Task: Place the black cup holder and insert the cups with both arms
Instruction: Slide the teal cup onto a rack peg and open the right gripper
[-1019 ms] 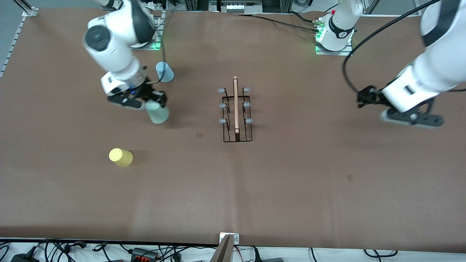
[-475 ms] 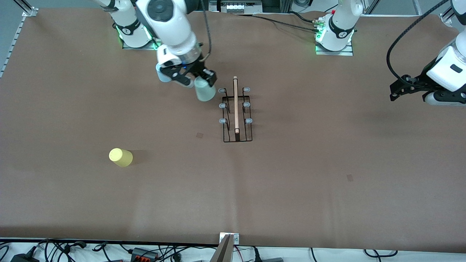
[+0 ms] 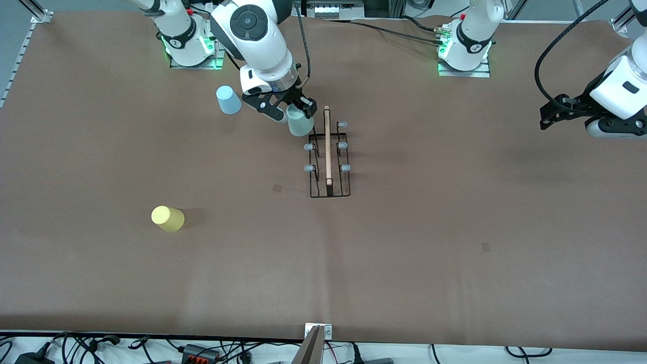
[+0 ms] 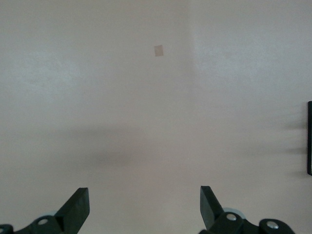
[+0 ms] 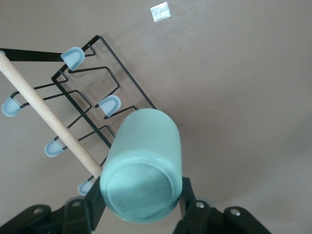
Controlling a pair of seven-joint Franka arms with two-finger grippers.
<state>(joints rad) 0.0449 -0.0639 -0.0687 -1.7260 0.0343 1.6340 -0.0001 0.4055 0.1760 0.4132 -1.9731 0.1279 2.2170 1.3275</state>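
The black cup holder (image 3: 328,156) stands in the middle of the table, its wooden rod handle (image 3: 327,144) on top. My right gripper (image 3: 293,112) is shut on the pale green cup (image 3: 300,124) and holds it over the holder's corner peg nearest the right arm's base. In the right wrist view the green cup (image 5: 142,165) sits between the fingers (image 5: 187,197), base toward the camera, over the holder (image 5: 85,105). The light blue cup (image 3: 228,99) and the yellow cup (image 3: 168,218) stand upside down on the table. My left gripper (image 3: 553,114) is open and empty at the left arm's end.
Brown paper covers the table (image 3: 404,242). Small tape marks (image 3: 277,187) lie near the holder. Cables (image 3: 384,30) run along the table edge by the arm bases. A metal bracket (image 3: 317,333) sits at the edge nearest the front camera.
My right gripper carried the green cup from near the blue cup across to the holder's corner peg. My left arm pulled back toward its end of the table.
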